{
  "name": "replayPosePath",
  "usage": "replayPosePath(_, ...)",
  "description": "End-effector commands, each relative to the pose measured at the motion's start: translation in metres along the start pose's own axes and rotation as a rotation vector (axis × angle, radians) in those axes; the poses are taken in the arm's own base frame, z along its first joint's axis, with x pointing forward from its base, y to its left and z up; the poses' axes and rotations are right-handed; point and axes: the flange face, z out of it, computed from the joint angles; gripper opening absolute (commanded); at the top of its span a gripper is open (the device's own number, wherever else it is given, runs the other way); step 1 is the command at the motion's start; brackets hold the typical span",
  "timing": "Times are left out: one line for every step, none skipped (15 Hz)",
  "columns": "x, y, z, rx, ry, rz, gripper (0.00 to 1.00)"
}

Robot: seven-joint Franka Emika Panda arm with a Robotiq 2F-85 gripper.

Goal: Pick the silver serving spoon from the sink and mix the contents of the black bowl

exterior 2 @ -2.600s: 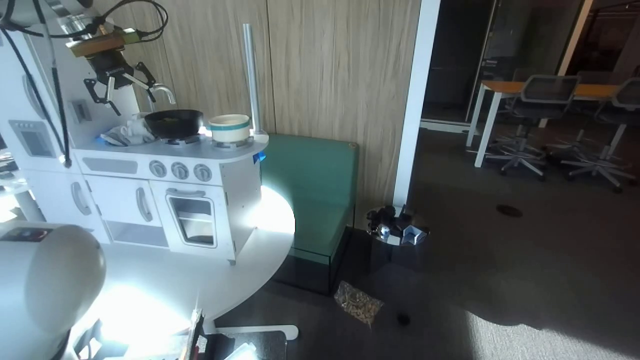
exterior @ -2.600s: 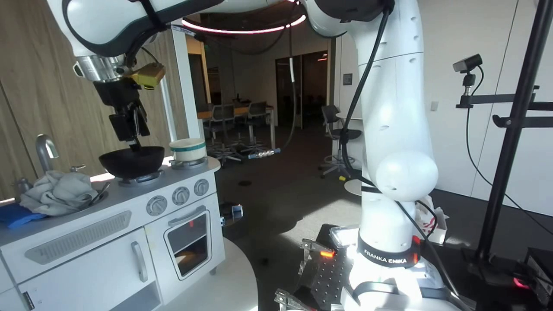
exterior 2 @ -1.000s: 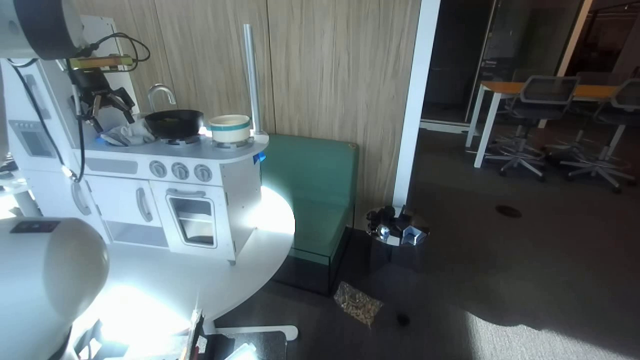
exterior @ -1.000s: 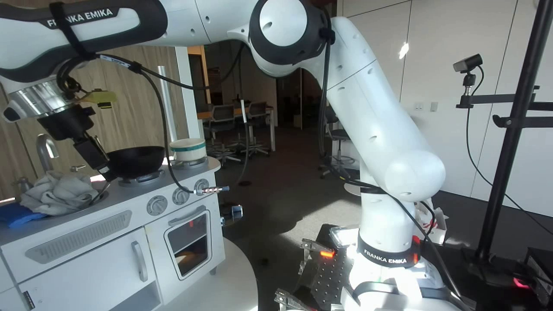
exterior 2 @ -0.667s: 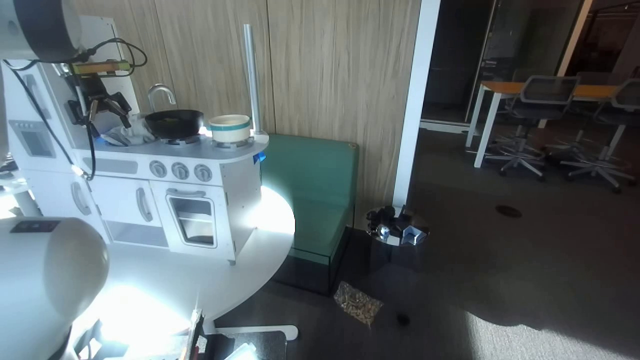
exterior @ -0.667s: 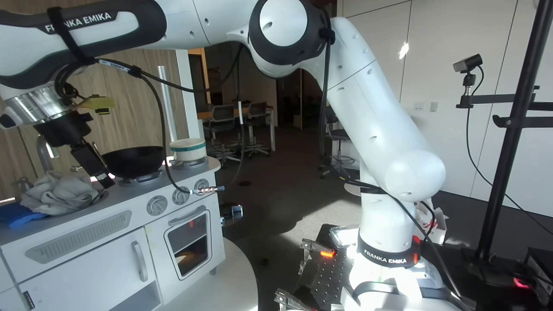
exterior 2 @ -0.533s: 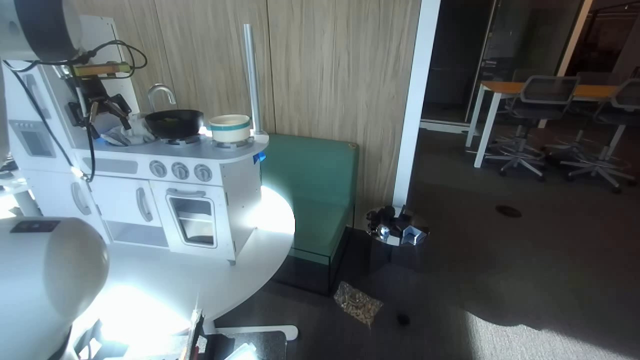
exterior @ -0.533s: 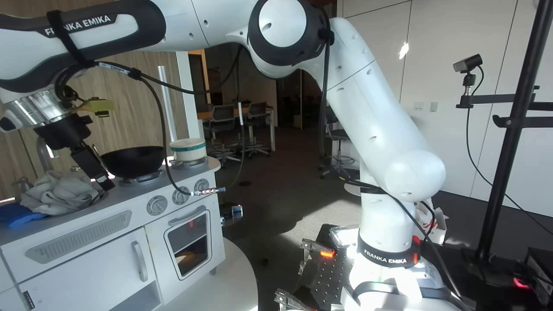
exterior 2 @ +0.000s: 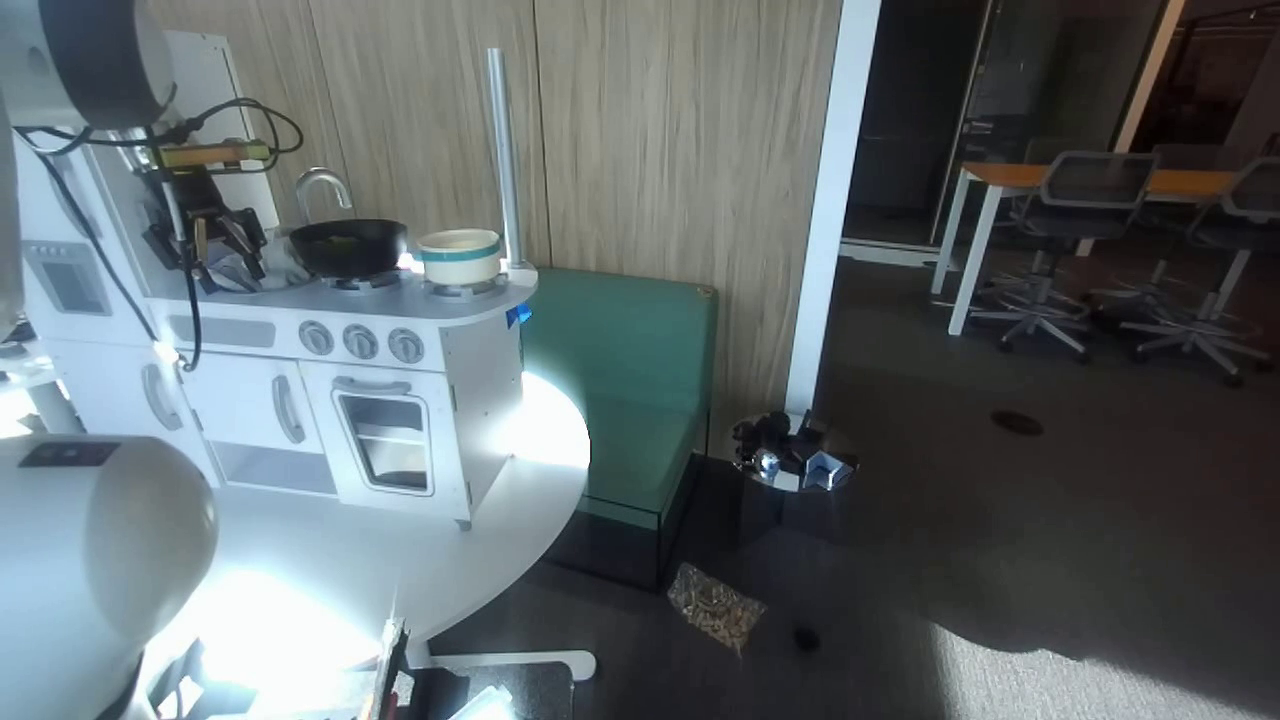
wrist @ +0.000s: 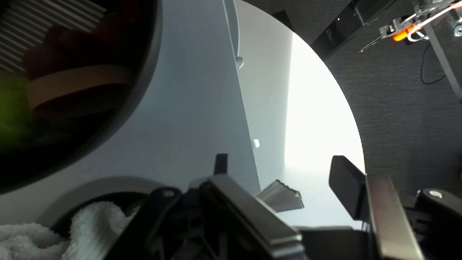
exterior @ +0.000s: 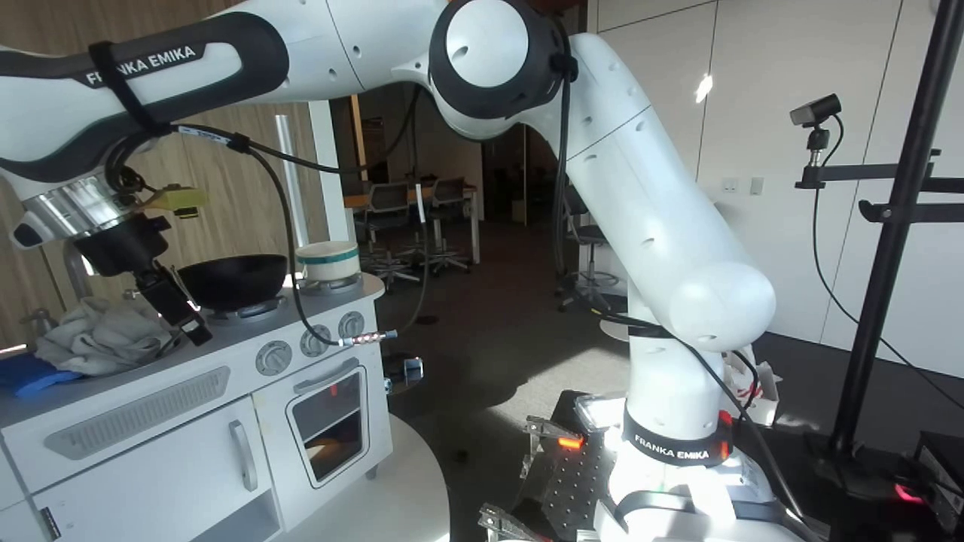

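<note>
The black bowl (exterior: pixel 233 282) stands on a burner; it also shows in an exterior view (exterior 2: pixel 350 250) and, cut off, in the wrist view (wrist: pixel 155 50). It holds a green piece (wrist: pixel 12 112), a tan ring (wrist: pixel 77 85) and dim reddish pieces. My gripper (exterior: pixel 197 333) is open, low at the sink's front edge, left of the bowl in both exterior views (exterior 2: pixel 232 275). In the wrist view a flat silver end, apparently the spoon's handle (wrist: pixel 281 198), shows between the open fingers (wrist: pixel 283 175). I cannot tell if they touch it. The rest of the spoon is hidden.
A crumpled pale cloth (exterior: pixel 105 339) fills the sink (wrist: pixel 119 184). A blue cloth (exterior: pixel 34 374) lies left of it. The silver tap (exterior 2: pixel 325 185) stands behind. A white pot with a teal band (exterior: pixel 329 261) stands right of the bowl. A cable hangs beside the gripper.
My gripper has moved from above the bowl leftward and down to the sink's front edge. In the last half second it has sunk a little more. The bowl and cloth have not moved.
</note>
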Motion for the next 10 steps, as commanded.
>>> replayPosePath(0.0064, -0.005, -0.0014, 0.001, 0.014, -0.014, 0.43)
replayPosePath(0.0065, -0.0054, -0.0007, -0.002, 0.009, -0.013, 0.35)
replayPosePath(0.0065, -0.0056, -0.0005, -0.007, 0.002, -0.011, 0.28)
replayPosePath(0.006, -0.0059, -0.0007, -0.012, -0.009, -0.009, 0.19)
replayPosePath(0.0055, -0.0061, -0.002, -0.015, -0.013, -0.002, 0.13)
replayPosePath(0.0052, -0.0075, -0.0038, -0.02, -0.024, 0.0, 0.06)
replayPosePath(0.0051, -0.0082, -0.005, -0.025, -0.031, 0.002, 0.01)
replayPosePath(0.0046, -0.0088, -0.0064, -0.027, -0.04, 0.005, 0.0)
replayPosePath(0.0043, -0.009, -0.0077, -0.03, -0.043, 0.011, 0.0)
replayPosePath(0.0045, -0.0103, -0.0101, -0.025, -0.043, 0.013, 0.0)
